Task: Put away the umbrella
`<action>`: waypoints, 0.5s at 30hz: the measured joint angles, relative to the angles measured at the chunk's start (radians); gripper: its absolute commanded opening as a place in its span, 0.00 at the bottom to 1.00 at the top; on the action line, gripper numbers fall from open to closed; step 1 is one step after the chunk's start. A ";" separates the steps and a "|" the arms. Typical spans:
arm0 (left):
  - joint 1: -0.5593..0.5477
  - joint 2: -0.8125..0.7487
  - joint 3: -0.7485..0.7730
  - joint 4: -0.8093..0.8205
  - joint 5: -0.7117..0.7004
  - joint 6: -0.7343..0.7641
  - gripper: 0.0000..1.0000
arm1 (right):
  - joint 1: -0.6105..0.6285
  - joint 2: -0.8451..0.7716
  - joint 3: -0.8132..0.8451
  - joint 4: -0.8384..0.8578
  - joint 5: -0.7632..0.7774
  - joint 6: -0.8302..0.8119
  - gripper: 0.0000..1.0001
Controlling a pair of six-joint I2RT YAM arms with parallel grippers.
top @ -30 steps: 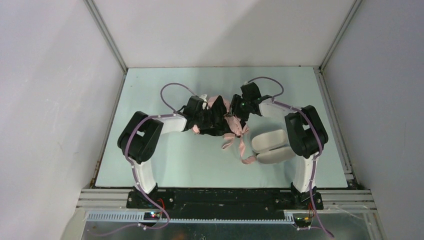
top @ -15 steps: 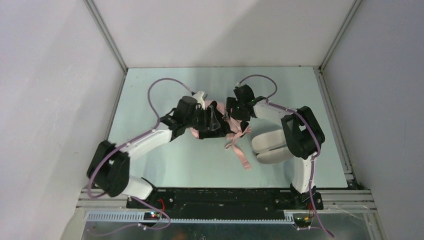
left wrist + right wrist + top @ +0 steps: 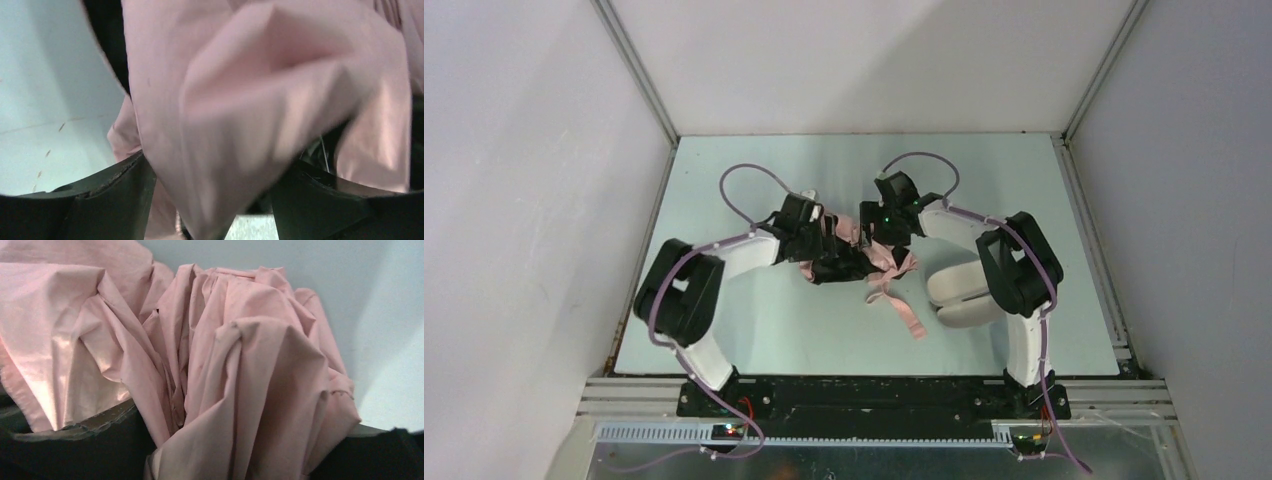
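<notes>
Plainly, the umbrella (image 3: 871,258) lay crumpled near the middle of the pale green table (image 3: 744,330), its salmon-pink fabric bunched in loose folds. A narrow pink strap (image 3: 904,315) trailed from it toward the near edge. The left gripper (image 3: 212,205) was at the bundle from the left, its jaws wide apart, with a thick fold of fabric filling the space between the black fingers (image 3: 100,205). The right gripper (image 3: 225,455) was at it from the far right, its jaws also spread wide with gathered cloth between them. Whether either pressed on the fabric could not be told. Just right of the umbrella sat a pale oblong hard case (image 3: 959,290), partly under the right arm.
</notes>
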 measured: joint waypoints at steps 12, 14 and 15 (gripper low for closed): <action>-0.013 0.167 0.074 0.146 0.185 -0.018 0.44 | -0.010 -0.100 -0.256 0.319 -0.259 0.295 0.98; -0.013 0.166 0.056 0.171 0.206 -0.020 0.44 | -0.009 -0.132 -0.275 0.307 -0.261 0.307 0.99; -0.015 0.160 0.040 0.179 0.214 -0.021 0.45 | -0.006 -0.151 -0.278 0.290 -0.257 0.307 0.99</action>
